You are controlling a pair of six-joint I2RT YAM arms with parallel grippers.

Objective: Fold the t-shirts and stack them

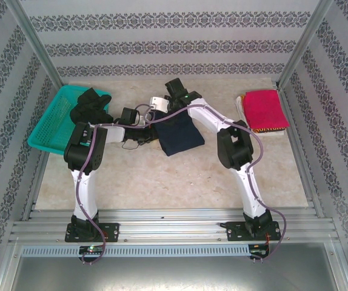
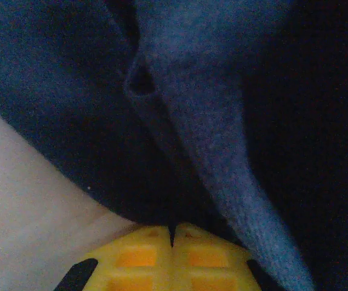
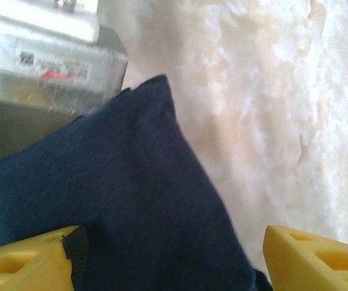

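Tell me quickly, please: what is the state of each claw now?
Left claw: closed, pinching the navy t-shirt.
Right claw: open, holding nothing.

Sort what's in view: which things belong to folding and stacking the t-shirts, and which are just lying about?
Belongs to the job:
navy t-shirt, mid-table
pinkish-red t-shirt, folded at the right
black t-shirt, bunched in the basket
teal mesh basket, at the left

Just lying about:
table

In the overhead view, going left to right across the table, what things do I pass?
From the left: teal mesh basket → navy t-shirt → pinkish-red t-shirt.
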